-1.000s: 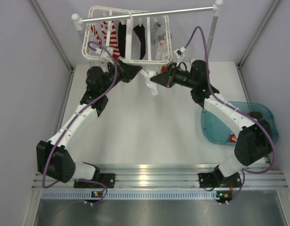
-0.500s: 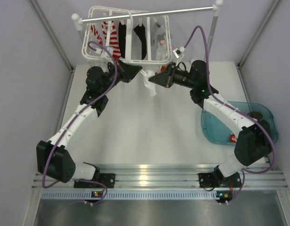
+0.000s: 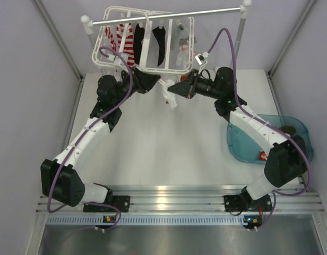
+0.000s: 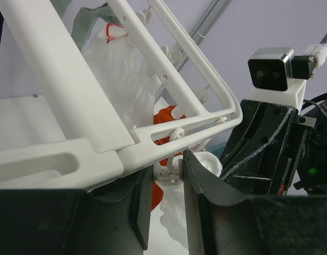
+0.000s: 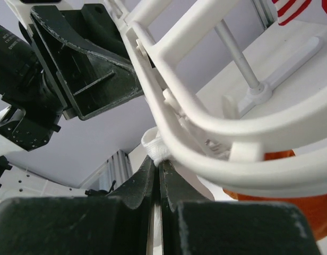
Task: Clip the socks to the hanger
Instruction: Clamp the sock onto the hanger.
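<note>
hanging from the rail (image 3: 169, 15) at the far side of the bench (image 3: 169, 154), the hanger (image 4: 73, 85) is tilted, and its near edge is low, in front of both arms. red-and-white striped socks (image 3: 123, 40) and black socks (image 3: 158, 42) are clipped on its bars. an orange sock (image 5: 280, 204) hangs under the near corner.

the left hand (image 3: 155, 83) is at the near edge of the hanger, on the left of the corner. in the left wrist view its fingers (image 4: 198, 186) stand apart, and a small white clip (image 4: 169, 173) of the hanger is in the gap between them. i cannot tell if the pads touch the clip.

the right hand (image 5: 156, 164) comes to the same corner from the right. its fingers are pressed together on the top edge of a white sock (image 3: 171, 100). this edge is just under the curved corner bar of the hanger, very near the clip. the rest of the white sock hangs down freely between the two hands, above the bench. whether the clip has already bitten on the white sock, the views do not show clearly.

on the right side of the bench, beside the right arm, a blue-green tub (image 3: 238, 149) stands, with a small red and white thing in it.
</note>
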